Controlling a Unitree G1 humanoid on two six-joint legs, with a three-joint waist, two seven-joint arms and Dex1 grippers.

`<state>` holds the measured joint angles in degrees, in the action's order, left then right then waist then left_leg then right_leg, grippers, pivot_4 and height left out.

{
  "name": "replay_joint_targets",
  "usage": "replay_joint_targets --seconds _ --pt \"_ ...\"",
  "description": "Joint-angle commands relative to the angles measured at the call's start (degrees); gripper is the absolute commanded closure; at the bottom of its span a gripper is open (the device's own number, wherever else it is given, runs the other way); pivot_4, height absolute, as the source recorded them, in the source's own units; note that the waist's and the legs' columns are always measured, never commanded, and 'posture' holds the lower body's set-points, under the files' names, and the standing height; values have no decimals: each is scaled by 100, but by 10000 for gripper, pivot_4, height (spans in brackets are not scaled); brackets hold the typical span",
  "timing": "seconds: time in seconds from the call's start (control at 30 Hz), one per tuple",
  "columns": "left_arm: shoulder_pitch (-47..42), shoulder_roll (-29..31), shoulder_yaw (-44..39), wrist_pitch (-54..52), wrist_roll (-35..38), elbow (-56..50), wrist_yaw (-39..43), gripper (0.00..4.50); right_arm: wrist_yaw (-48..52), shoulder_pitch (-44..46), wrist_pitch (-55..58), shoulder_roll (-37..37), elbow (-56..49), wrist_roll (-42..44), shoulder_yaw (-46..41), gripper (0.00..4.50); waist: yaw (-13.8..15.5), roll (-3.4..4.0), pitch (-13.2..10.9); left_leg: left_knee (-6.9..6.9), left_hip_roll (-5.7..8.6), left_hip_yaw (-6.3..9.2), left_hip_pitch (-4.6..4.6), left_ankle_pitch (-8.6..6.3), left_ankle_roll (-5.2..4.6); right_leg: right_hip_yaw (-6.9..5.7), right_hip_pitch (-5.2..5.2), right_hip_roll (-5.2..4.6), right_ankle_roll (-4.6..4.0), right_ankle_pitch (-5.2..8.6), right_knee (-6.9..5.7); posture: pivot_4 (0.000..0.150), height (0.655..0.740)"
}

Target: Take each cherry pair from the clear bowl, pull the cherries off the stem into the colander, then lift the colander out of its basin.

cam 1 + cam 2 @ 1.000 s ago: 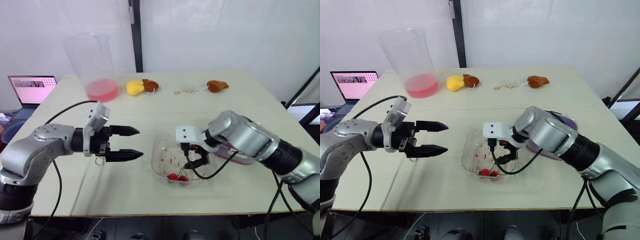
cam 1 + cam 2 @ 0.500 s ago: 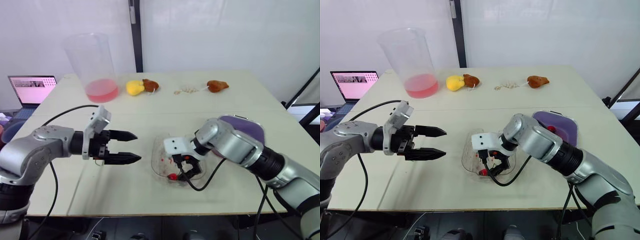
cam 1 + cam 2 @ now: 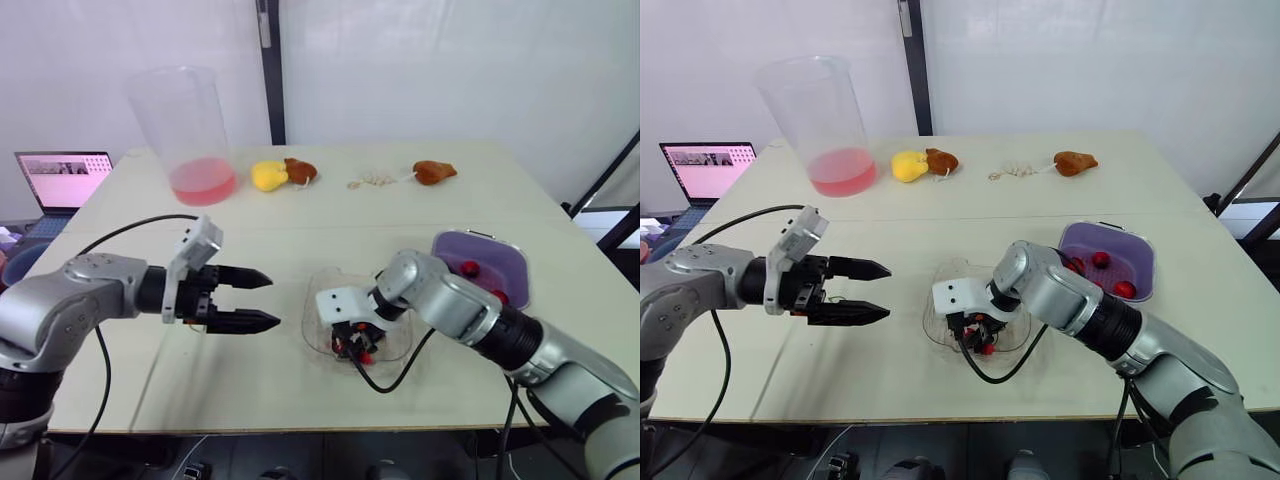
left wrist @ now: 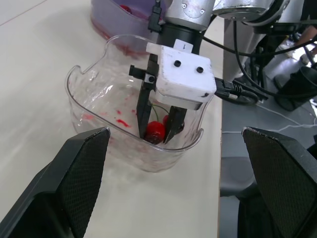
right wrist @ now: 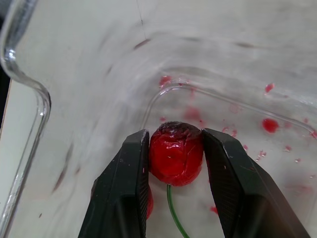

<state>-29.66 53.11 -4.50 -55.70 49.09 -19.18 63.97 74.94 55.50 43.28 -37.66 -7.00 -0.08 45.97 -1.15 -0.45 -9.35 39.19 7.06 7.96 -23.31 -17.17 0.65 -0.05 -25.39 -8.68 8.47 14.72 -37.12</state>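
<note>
Pinching one cherry on the clear bowl floor with right gripper, stem running back toward the wrist, with spread-open left gripper hovering just left of the bowl and colander beyond on the right.

- Left arm: I note it bent at the elbow, forearm held level and reaching in toward the middle.
- Left gripper: pointing sideways, its two fingers spread wide apart, one above the other.
- Right arm: extended across from the right side, with the wrist turned downward.
- Right gripper: pointing down, with both fingers pressed against a cherry, one on each side.
</note>
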Motion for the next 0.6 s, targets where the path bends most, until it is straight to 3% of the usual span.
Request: replay_joint_targets --seconds 0.03,0.2,0.37,0.6 --pt "-90 84 -98 101 -14 -78 11 0 64 20 -10 18 -80 -79 -147 27971 2 0 0 0 0 0 0 0 0 0 0 0 0 0 0 1500 7400" --pt "-131 40 -29 210 -119 -44 2 0 77 104 -64 45 -48 -121 -241 27971 1 0 0 0 0 0 0 0 0 0 0 0 0 0 0 1500 7400" --pt "-165 11 59 269 -179 -30 22 0 142 161 -394 61 149 -306 -180 42333 0 0 0 0 0 0 0 0 0 0 0 0 0 0 0 1500 7400" --pt "-206 24 95 260 -204 9 85 0 414 466 -1599 129 733 -701 -92 42333 -4 0 0 0 0 0 0 0 0 0 0 1 0 0 0 1500 7400"
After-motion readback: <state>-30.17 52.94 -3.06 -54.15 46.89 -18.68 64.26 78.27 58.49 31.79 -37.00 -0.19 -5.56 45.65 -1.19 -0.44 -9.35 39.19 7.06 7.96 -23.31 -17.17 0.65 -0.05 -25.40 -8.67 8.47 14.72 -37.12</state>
